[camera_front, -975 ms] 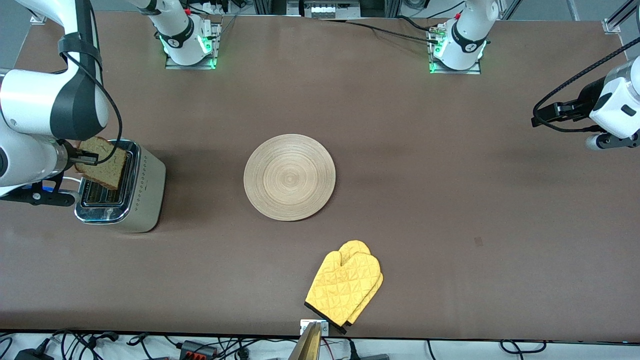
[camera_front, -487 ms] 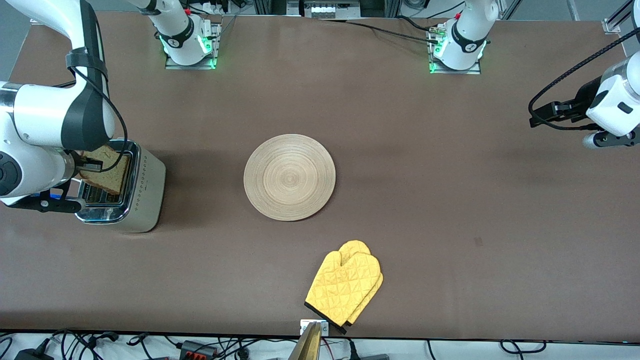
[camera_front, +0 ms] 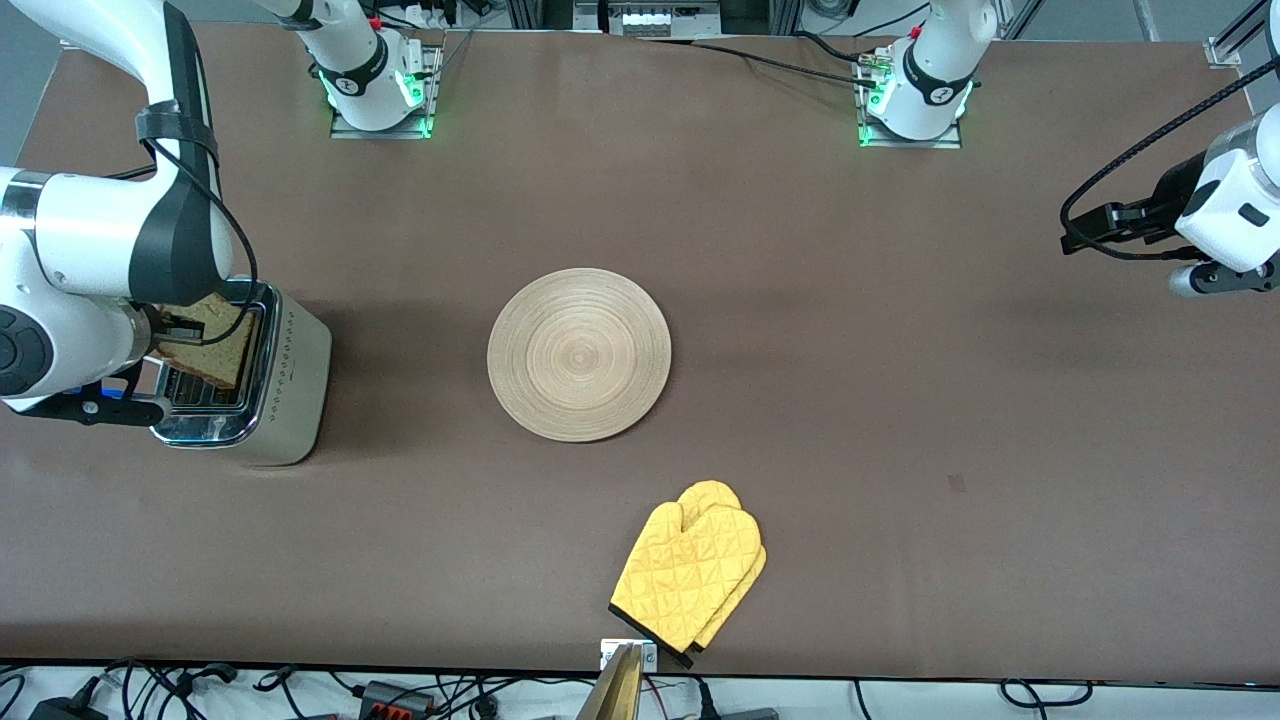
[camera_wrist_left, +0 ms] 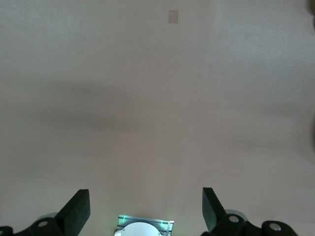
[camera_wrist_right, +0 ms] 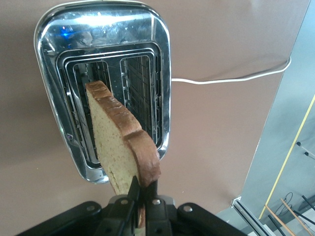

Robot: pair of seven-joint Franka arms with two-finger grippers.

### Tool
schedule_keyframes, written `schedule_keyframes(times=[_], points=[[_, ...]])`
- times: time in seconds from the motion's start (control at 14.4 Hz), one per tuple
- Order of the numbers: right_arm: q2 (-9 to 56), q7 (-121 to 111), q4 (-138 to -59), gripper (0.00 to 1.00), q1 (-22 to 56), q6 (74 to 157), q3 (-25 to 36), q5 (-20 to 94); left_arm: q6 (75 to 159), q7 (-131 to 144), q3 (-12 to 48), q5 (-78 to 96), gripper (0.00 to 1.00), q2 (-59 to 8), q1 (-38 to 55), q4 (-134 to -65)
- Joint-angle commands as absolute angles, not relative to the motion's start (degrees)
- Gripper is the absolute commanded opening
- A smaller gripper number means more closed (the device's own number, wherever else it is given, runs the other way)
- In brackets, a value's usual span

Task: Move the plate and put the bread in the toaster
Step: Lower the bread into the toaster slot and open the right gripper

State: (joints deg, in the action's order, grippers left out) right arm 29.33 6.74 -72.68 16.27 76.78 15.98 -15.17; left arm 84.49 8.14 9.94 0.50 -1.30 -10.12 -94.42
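Observation:
The toaster [camera_front: 295, 375] stands at the right arm's end of the table, its chrome top [camera_wrist_right: 165, 73] and two slots facing up. My right gripper [camera_wrist_right: 140, 189] is shut on the crust edge of the bread [camera_wrist_right: 115, 137], a brown slice held tilted on edge over the toaster. The bread [camera_front: 215, 345] has its lower corner at the mouth of one slot; how far in it reaches is hidden. The round wooden plate [camera_front: 579, 354] lies bare at the table's middle. My left gripper [camera_wrist_left: 146, 206] hangs open, high over bare table at the left arm's end, and waits.
A yellow oven mitt [camera_front: 690, 575] lies nearer the front camera than the plate, close to the table's edge. The toaster's white cord [camera_wrist_right: 231, 78] trails off toward the table's end. Both arm bases [camera_front: 380, 90] [camera_front: 915, 100] stand along the table's edge farthest from the camera.
The right gripper has sunk with the bread, bringing the slice a little lower, to the mouth of a slot. The left arm has only shifted slightly.

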Motion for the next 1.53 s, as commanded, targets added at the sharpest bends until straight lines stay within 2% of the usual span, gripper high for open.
schedule_keyframes(times=[0.0,0.7,0.97,1.04,1.11,1.18,1.46], points=[[29.3,6.9,-73.5,0.0,16.5,77.1,15.7,-15.6,84.4,8.0,9.8,1.2,1.0,0.3,-9.8,-95.6],[30.8,7.0,-74.1,0.0,16.6,78.2,15.6,-12.7,84.0,8.0,9.8,1.2,1.0,0.3,-9.8,-95.5],[32.6,6.7,-74.2,0.0,15.9,81.1,15.6,-12.7,84.1,8.0,9.8,1.2,1.0,0.3,-9.8,-95.4],[33.0,6.7,-74.2,0.08,15.9,81.5,15.6,-12.7,84.1,8.0,9.8,1.2,1.0,0.3,-9.8,-95.4],[33.0,7.7,-74.2,0.71,16.0,81.5,15.6,-12.7,84.0,8.0,9.8,1.2,1.0,0.3,-9.8,-95.4],[32.8,7.7,-74.1,1.0,16.2,81.4,15.6,-12.0,84.0,8.0,9.8,1.2,1.0,0.3,-9.8,-95.4],[28.8,6.8,-73.4,1.0,16.2,80.9,15.9,-9.9,83.9,7.9,9.8,1.2,1.0,0.3,-9.8,-95.4]])
